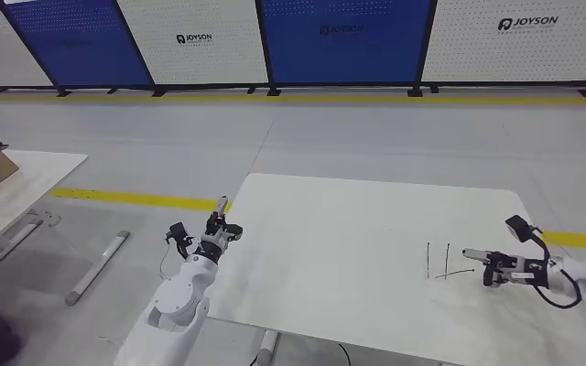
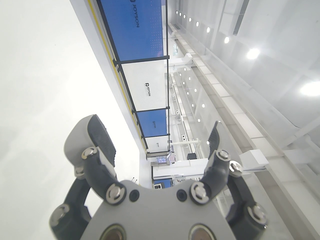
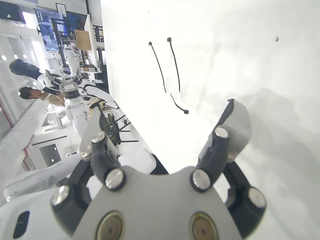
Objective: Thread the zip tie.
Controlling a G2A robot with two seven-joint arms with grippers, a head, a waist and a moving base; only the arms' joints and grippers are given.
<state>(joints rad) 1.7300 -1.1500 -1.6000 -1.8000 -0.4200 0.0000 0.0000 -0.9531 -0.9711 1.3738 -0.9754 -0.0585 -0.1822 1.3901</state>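
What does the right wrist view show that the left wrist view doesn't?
Right wrist view: black zip ties on the table, namely two straight zip ties lying side by side and a curved zip tie nearer the open right tool.
Left wrist view: the open left tool, a long row of blue and white panels, and ceiling lights. A few dark specks far along the table are too small to identify.
Shared: the white table, and in front a tool with fingers spread, holding nothing.
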